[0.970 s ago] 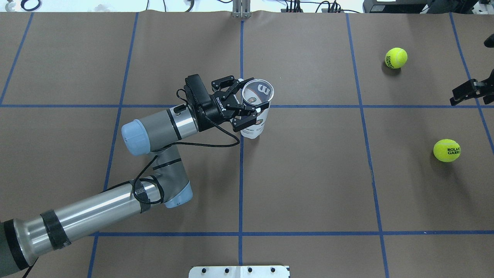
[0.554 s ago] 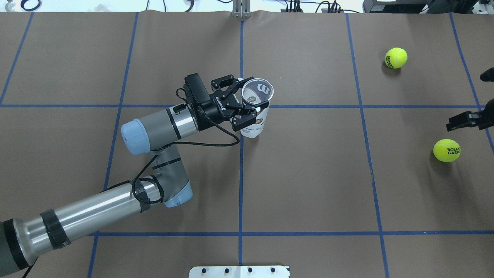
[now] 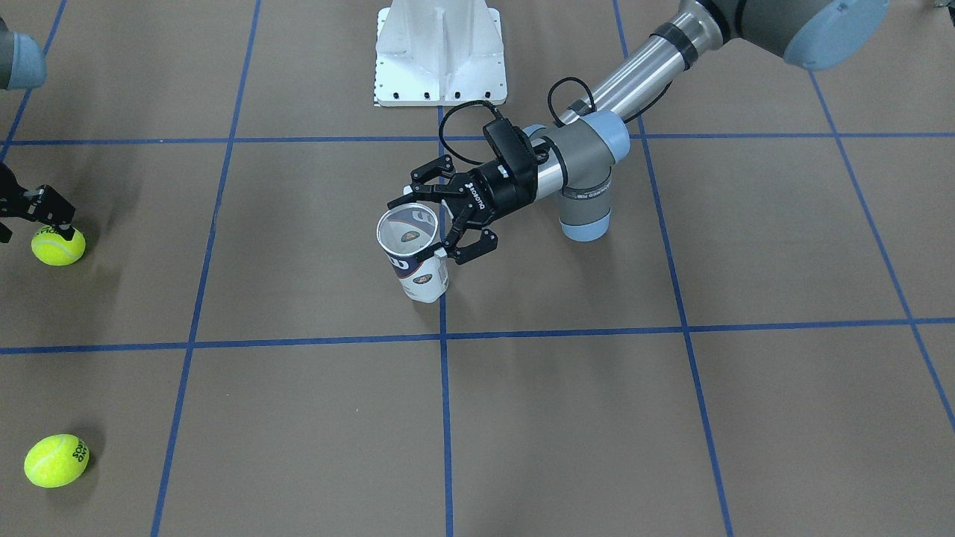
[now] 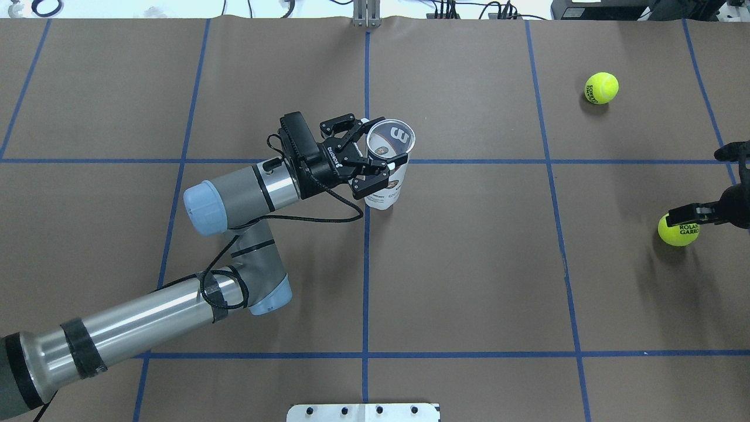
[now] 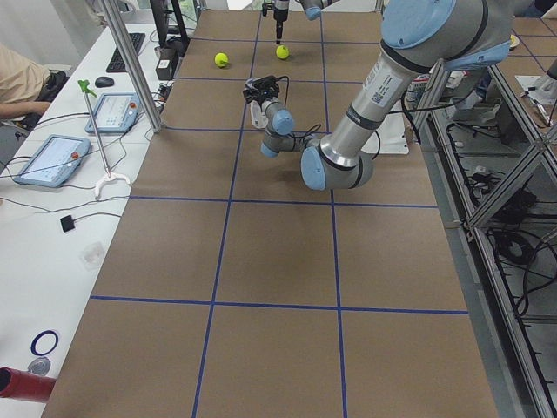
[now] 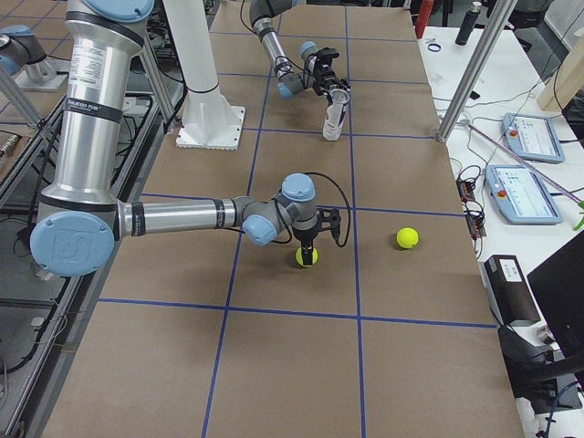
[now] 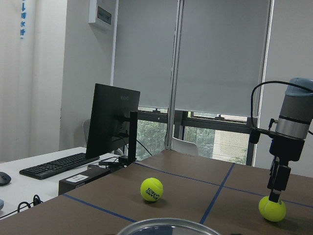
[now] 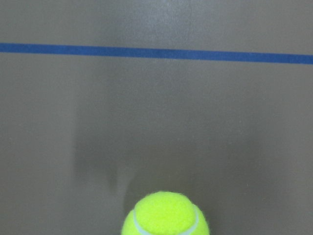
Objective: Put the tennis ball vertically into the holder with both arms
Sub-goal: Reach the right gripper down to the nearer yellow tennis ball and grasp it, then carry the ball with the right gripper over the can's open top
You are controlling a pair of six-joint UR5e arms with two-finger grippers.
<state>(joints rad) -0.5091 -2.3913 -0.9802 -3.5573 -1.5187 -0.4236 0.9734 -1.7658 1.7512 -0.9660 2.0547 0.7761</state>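
Note:
The holder, a clear tube with a navy and white label, stands upright near the table's middle with its mouth open upward. It also shows in the front view. My left gripper is shut on its upper part from the side. A yellow-green tennis ball lies at the right edge. My right gripper points straight down just above that ball, and its fingers look spread. The right wrist view shows the ball right below, with no fingers in view.
A second tennis ball lies at the far right of the table. The white pedestal base stands at the robot's edge of the table. Blue tape lines grid the brown surface.
My right gripper has moved toward the robot's side and lower, from beside the far ball's area to just over the near ball. The left gripper and holder have not moved.

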